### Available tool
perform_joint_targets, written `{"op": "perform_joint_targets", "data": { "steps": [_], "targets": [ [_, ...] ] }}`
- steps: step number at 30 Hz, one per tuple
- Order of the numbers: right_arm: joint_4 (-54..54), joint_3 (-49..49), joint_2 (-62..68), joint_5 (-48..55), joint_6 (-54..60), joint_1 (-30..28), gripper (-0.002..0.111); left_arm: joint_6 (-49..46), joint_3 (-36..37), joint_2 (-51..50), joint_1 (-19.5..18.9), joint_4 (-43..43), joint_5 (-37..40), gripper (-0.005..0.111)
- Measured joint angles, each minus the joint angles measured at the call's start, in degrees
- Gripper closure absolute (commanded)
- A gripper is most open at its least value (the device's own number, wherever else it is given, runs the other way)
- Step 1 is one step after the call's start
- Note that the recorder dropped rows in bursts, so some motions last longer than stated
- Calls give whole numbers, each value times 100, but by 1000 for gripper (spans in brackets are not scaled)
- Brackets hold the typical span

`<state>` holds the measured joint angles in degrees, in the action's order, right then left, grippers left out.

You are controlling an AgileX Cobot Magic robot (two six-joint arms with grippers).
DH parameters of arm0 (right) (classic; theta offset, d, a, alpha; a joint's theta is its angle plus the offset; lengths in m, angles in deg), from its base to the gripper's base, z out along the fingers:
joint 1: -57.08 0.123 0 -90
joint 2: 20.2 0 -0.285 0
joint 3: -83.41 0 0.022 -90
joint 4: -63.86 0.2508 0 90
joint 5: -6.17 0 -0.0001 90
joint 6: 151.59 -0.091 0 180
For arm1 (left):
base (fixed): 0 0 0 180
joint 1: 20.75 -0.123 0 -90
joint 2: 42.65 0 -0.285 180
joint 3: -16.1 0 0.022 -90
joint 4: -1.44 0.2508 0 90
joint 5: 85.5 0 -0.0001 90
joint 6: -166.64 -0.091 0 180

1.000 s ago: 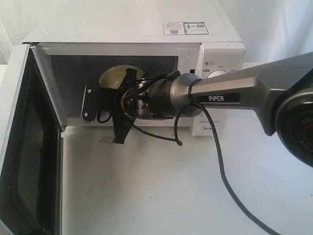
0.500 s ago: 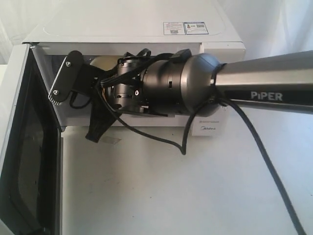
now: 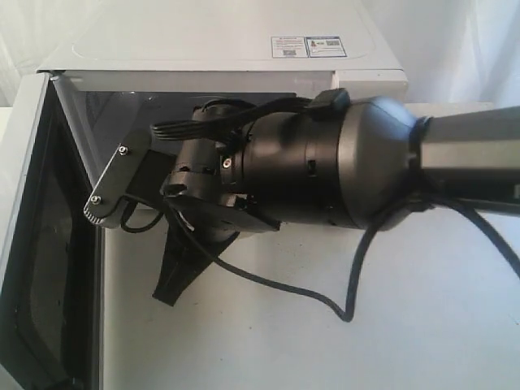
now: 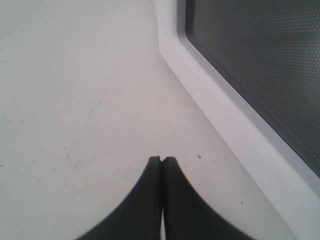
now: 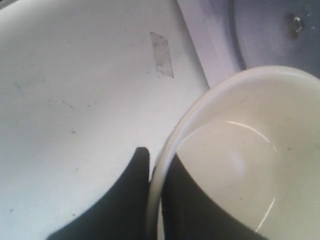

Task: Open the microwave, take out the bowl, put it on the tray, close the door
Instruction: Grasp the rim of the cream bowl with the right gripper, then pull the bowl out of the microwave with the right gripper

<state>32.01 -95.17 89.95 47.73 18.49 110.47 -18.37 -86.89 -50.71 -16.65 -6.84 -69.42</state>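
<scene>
Cream, glossy and plain, the empty bowl (image 5: 240, 160) hangs at the mouth of the microwave (image 3: 211, 41), toward the far edge of the bench (image 3: 284, 349); the right gripper (image 5: 156, 162) pinches its rim; the left gripper (image 4: 161, 161) is closed on nothing beside the open door (image 3: 41, 244); taking-out looks in hand; next calls for a level carry to the tray, which is not in view.

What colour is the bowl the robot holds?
The bowl is plain glossy cream, best seen in the right wrist view, where the right end effector grips its rim.
</scene>
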Motion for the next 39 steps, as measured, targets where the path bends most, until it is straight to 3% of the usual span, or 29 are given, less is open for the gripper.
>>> {"op": "perform_joint_targets", "data": {
  "steps": [11,21,28,39],
  "targets": [
    [237,651,-1122,1628,145,466,108,0,0,0,0,0,0,107],
    [217,2061,-2164,1863,59,481,108,0,0,0,0,0,0,107],
    [193,3249,-2373,803,-1150,460,108,0,0,0,0,0,0,107],
    [-140,3501,-2115,-581,-2148,-629,108,0,0,0,0,0,0,107]
  ]
}}
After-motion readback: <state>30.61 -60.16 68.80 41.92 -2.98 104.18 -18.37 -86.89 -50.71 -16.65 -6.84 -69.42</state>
